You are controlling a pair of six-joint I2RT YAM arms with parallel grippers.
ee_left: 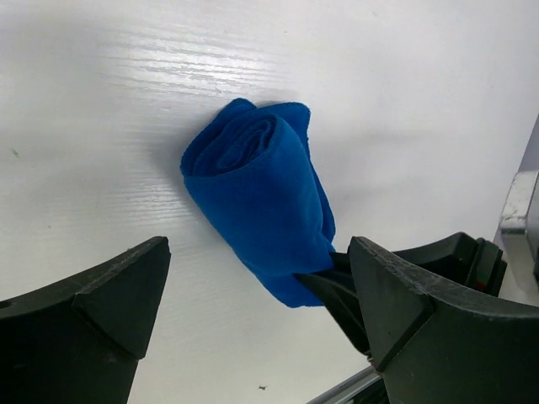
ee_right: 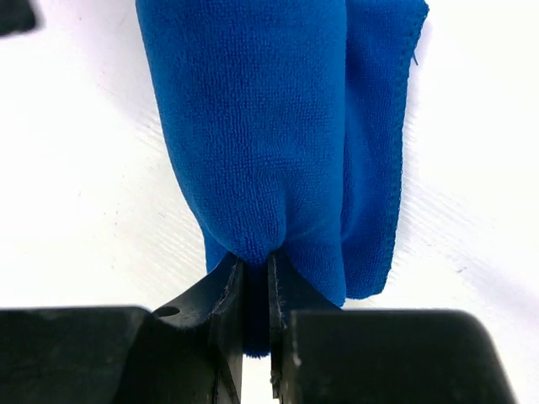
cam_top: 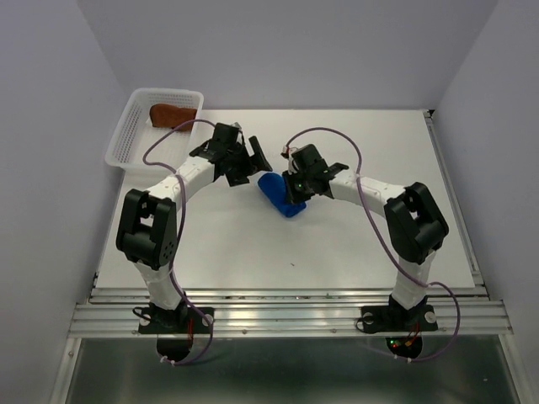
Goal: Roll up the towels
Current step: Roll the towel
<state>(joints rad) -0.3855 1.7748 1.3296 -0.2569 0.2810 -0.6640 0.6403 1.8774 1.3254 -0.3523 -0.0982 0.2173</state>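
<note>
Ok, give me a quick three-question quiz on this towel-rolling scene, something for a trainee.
1. True or false: the right gripper is shut on one end of the blue towel.
2. Where does the brown towel lie? A) in the white basket B) under the blue towel C) on the bare table
3. Fill in: the left gripper is ____ (open or shut).
Key: 1 true; 2 A; 3 open.
</note>
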